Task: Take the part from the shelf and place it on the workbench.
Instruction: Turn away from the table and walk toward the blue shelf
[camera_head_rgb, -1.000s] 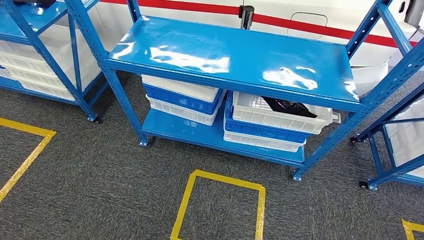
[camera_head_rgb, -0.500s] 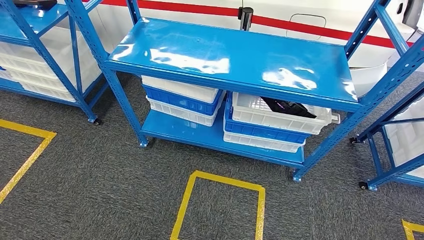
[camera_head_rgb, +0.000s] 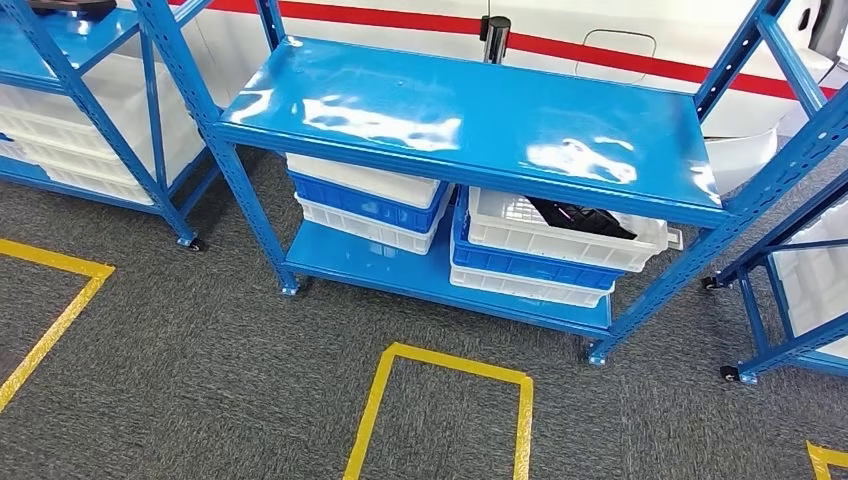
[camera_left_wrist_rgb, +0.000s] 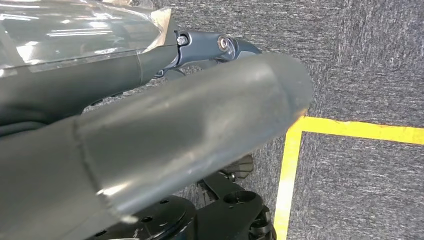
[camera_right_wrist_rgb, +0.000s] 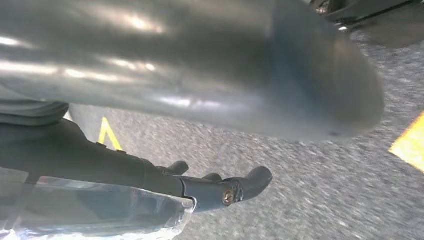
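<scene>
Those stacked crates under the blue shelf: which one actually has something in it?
The top white crate of the right-hand stack: a black part lies inside. The left stack sits tucked under the shelf top, contents hidden.

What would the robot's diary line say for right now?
stage: facing shelf | part: in top white crate, lower right | left hand: empty | right hand: empty | grasp: not yet
</scene>
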